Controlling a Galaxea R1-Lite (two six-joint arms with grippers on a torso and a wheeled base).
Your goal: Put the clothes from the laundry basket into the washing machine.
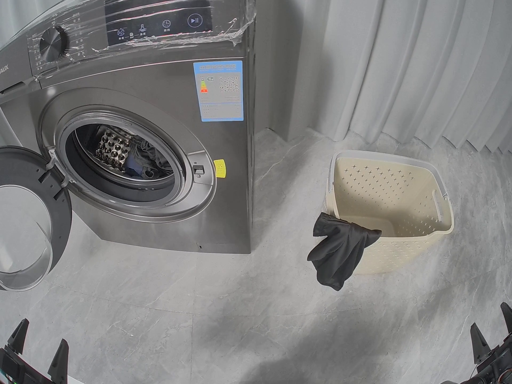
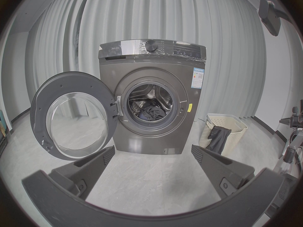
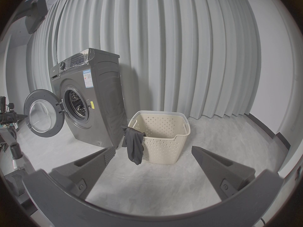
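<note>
**Both grippers open and empty; a dark garment hangs on the basket rim**

The left gripper (image 1: 41, 342) sits at the lower left corner of the head view. Its two black fingers are spread apart with nothing between them, above bare floor (image 1: 213, 305). The right gripper (image 1: 489, 324) sits at the lower right corner, also spread wide and holding nothing. Both are well apart from the task's things.

A dark garment (image 1: 338, 249) lies right of centre in the head view, draped over the near left rim of the laundry basket (image 1: 442, 188). Most of the cloth hangs down the basket's outer wall toward the floor. I cannot tell whether its lower end touches the tiles. The cream, perforated basket stands upright on the floor near the pale curtain (image 1: 400, 54), which fills the upper right of the frame.

The grey washing machine (image 1: 160, 81) takes up the upper left of the frame, just beside the basket with a strip of floor between them. Its round door (image 1: 21, 188) is swung fully open at the left edge. Dark clothes (image 1: 146, 161) lie inside the drum. A blue label (image 1: 218, 90) and a small yellow sticker (image 1: 220, 168) are on the front panel to the right of the opening. Clear plastic film covers the control panel and its knob (image 1: 52, 44).
</note>
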